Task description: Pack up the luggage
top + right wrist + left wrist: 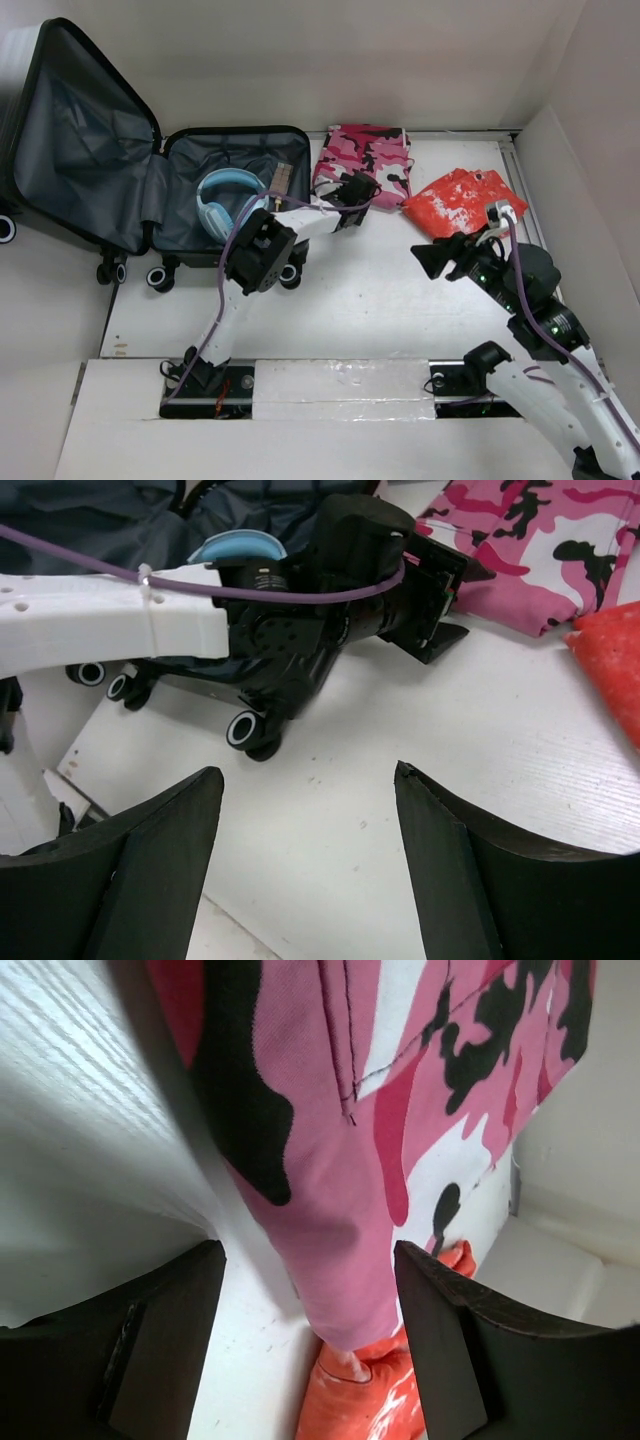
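Right now the left fingers (165, 1345) stand spread and grip nothing. The near edge of the pink camouflage cloth (330, 1140) reaches into the gap between them, but bare surface (250, 1360) shows beside the fabric, so neither finger seems to press it yet.

The luggage (185, 175) lies open at the far left. Its lid is propped up on the left and its grey-lined tray sits just left of the cloth, with blue headphones (228, 200) lying inside.

The step in hand looks like taking this cloth for the tray. To do it well, the fingers probably need to go further in over the folded edge before they clench, so that they catch every layer and not the top one alone. A shallow pinch would likely let the fold fall open in the air.

A red packet (360, 1400) lies right against the near corner of the cloth. The bite should stay clear of it, or it may be dragged along.

Once the cloth is held, it should rise enough to pass over the tray's right wall, then move left and come down on bare lining beside the headphones.

The right fingers (150, 870) are also spread and empty, hovering over the surface near the packet. They are best kept apart from the left arm's path.
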Controlling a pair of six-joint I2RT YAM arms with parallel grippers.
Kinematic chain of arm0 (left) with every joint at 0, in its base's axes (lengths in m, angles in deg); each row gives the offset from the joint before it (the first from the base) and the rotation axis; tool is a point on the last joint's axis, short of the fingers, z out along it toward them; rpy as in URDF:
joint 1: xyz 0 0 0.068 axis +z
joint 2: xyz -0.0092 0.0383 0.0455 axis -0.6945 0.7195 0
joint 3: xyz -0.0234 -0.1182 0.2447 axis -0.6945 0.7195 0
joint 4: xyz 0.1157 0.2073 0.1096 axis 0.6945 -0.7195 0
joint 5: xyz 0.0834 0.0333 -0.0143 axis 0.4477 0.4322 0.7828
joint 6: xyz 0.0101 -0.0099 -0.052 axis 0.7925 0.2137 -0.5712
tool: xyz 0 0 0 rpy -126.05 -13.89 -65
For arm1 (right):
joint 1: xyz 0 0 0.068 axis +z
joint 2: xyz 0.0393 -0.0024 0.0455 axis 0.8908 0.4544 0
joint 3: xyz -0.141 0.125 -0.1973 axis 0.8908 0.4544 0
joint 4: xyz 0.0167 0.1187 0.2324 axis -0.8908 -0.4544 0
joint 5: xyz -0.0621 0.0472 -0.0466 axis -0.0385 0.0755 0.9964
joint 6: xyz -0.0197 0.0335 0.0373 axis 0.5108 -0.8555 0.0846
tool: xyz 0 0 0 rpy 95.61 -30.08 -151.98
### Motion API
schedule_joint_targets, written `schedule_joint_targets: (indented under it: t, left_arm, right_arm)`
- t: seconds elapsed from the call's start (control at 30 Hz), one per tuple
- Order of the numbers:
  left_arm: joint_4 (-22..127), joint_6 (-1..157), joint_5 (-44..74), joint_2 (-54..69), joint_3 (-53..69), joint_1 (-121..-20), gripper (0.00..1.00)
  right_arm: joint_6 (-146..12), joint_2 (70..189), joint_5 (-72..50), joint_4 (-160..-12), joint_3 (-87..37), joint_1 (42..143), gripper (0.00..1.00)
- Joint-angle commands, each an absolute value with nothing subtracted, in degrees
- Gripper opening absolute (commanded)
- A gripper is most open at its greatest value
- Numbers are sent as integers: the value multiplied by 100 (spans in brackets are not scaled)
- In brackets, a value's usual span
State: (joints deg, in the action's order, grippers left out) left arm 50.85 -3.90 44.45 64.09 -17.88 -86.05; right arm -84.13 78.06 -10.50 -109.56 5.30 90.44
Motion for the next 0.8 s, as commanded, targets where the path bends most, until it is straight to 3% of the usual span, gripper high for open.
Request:
schedule_joint_targets:
  t: [0.0,0.2,0.43,0.63,0.77]
  left_arm:
    - [3873,-735,4991,6358,-2285,-8635,65]
    - [2605,-849,5273,7166,-3682,-8504,64]
    - [2253,-911,5211,7440,-3877,-8398,59]
    - [2190,-859,5308,7150,-3332,-8398,59]
    - [1542,-858,5167,7554,-3990,-8398,59]
  right_arm:
    - [-8280,7588,-1206,-11016,411,9092,75]
    - [-8280,7455,-1583,-11068,411,9092,75]
    - [-8280,7403,-1610,-11068,306,9092,75]
    - [-8227,7508,-1777,-11130,191,9092,75]
    - [-8227,7508,-1777,-11130,139,9092,75]
